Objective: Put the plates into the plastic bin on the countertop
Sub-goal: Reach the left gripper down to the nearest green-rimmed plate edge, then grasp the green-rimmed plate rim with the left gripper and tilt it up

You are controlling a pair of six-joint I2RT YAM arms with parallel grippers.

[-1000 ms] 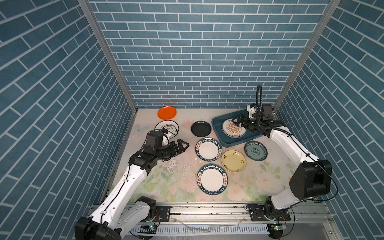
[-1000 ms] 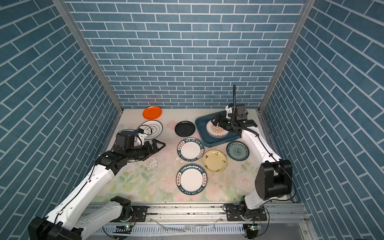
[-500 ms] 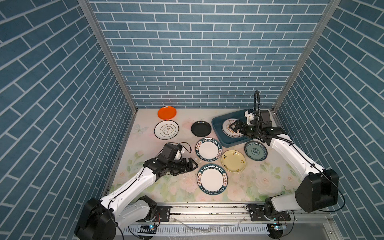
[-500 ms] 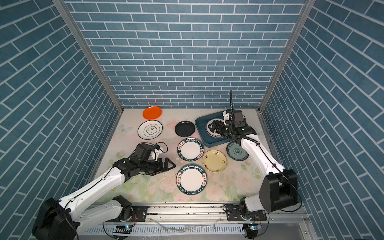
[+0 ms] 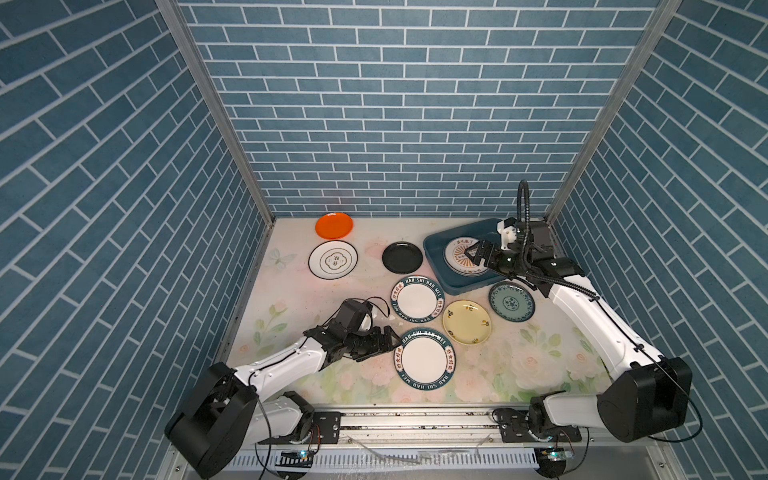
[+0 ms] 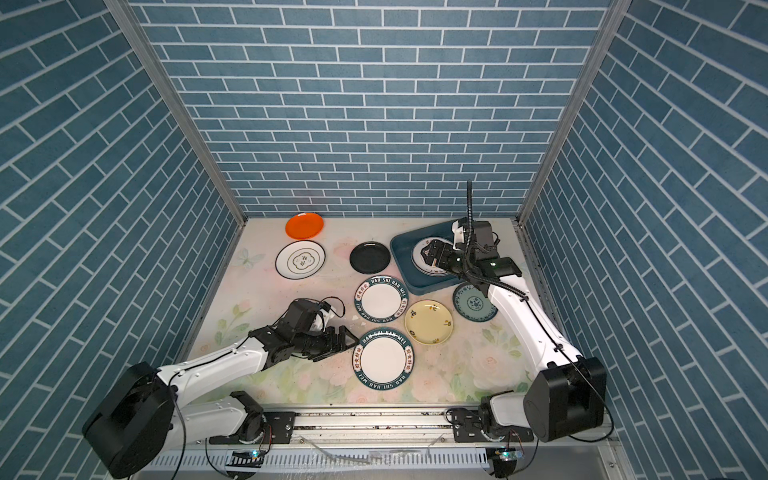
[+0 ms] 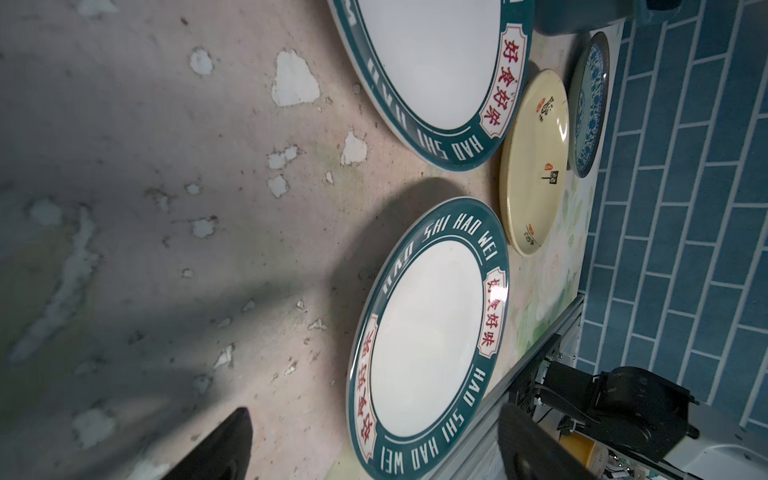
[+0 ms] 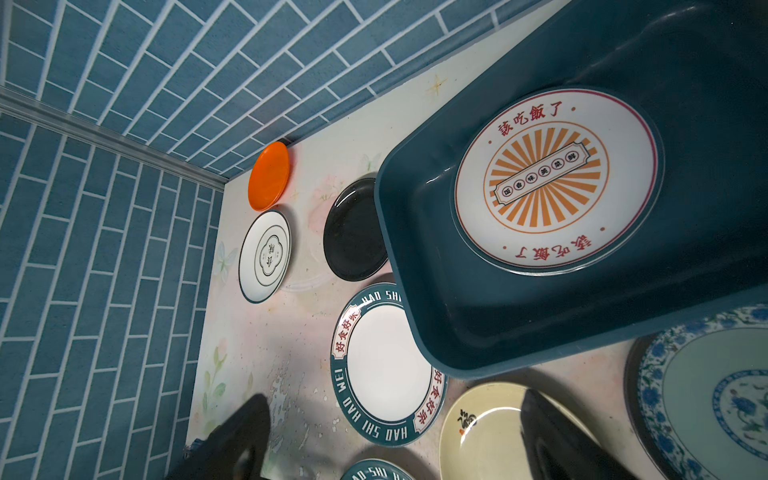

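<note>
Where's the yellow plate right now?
In both top views the pale yellow plate lies on the countertop right of middle, in front of the plastic bin, with the patterned teal plate to its right.

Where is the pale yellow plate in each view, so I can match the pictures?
In a top view: yellow plate right of centre, on the near side of the bin.
In a top view: same spot.
Left wrist: beyond two lettered plates, beside the patterned plate.
Right wrist: between a lettered plate and the patterned plate.
Shared landmark: the patterned plate, adjacent in all four.
</note>
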